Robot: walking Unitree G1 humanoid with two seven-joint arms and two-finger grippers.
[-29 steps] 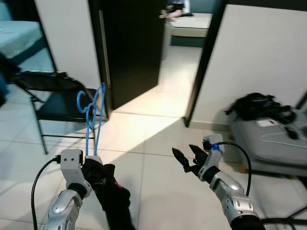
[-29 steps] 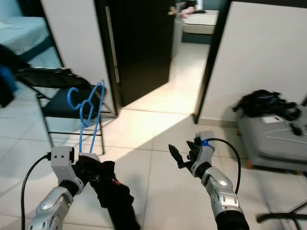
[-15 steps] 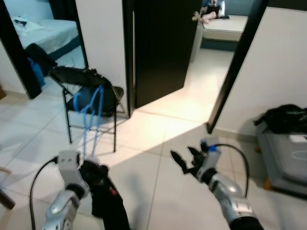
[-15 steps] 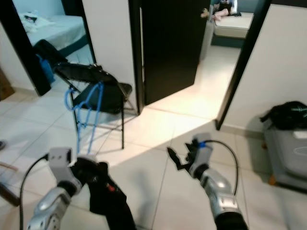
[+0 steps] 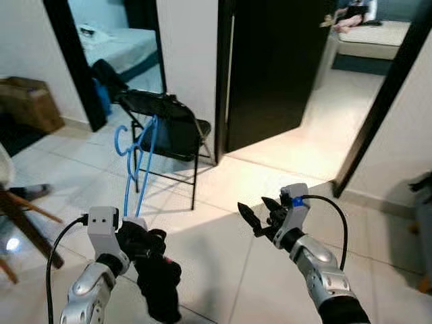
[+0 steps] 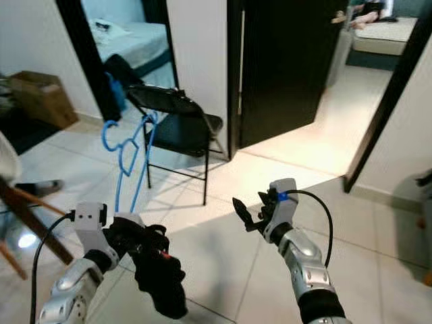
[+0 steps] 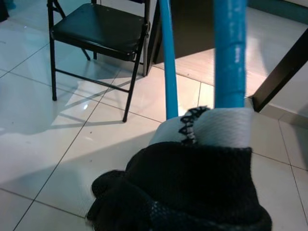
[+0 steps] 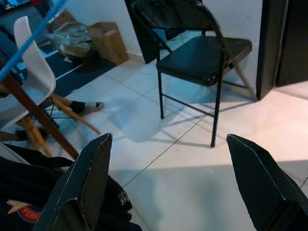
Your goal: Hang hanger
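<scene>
Low at left: left hand (image 5: 138, 236) gripping blue hanger (image 5: 137, 169) with dark garment (image 5: 158, 283).
Hanger is standing hook-up, carrying-ready; right hand (image 5: 260, 217) is hovering wide, empty, free for assisting.

head stereo: forward-down | wrists: close, along jaws | shared: folding chair (image 5: 169, 131)

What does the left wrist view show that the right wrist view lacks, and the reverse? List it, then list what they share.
Left wrist view: a pale cloth band around the hanger's base and a dark door frame.
Right wrist view: the open right gripper, a white chair, a cardboard box and a person's socked foot.
Both: the blue hanger, the black garment, the black folding chair and the tiled floor.
</scene>
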